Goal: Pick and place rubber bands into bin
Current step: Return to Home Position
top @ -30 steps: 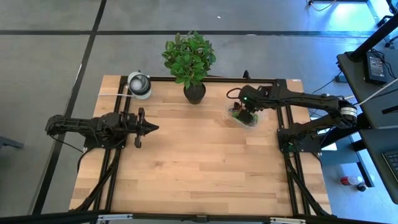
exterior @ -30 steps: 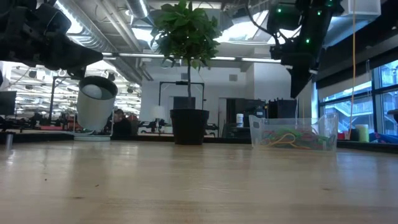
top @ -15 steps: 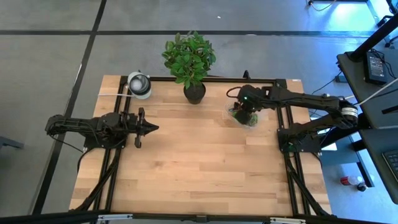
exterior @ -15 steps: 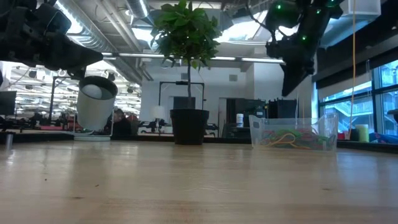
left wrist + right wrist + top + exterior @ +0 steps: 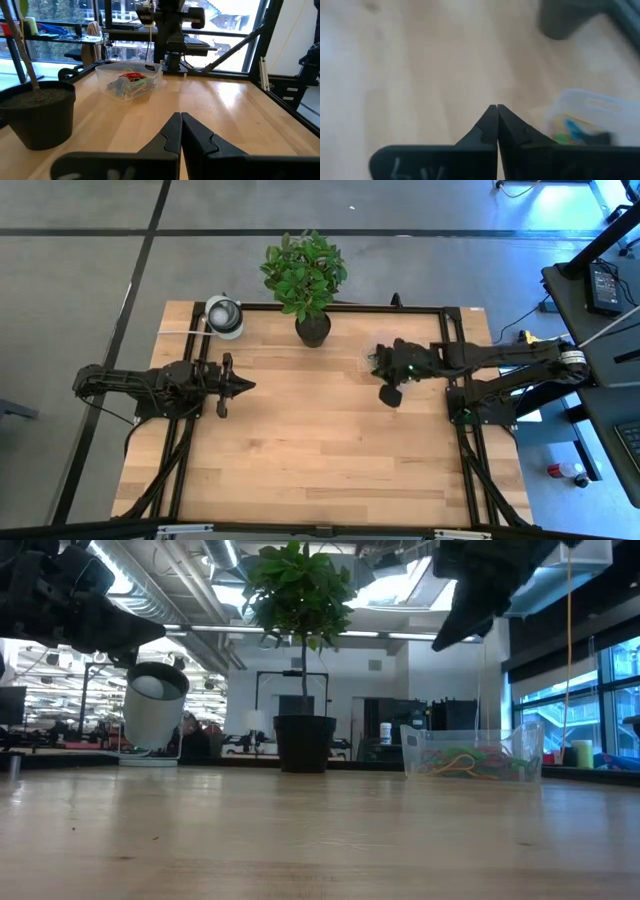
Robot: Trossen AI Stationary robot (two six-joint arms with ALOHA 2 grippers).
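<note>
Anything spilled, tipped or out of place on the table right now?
Nothing stands out. The bin sits upright with the rubber bands inside, no loose bands show on the table, and the plant pot stands straight. The left gripper and right gripper are shut, holding nothing.

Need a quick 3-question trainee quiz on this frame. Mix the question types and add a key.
1. True or false: the left gripper is open.
2. Where are the rubber bands? A: in the bin. B: between the fingers of the right gripper. C: between the fingers of the left gripper.
3. In the high view, which gripper is nearer the bin?

Key
1. False: its fingers are shut.
2. A.
3. The right gripper.
</note>
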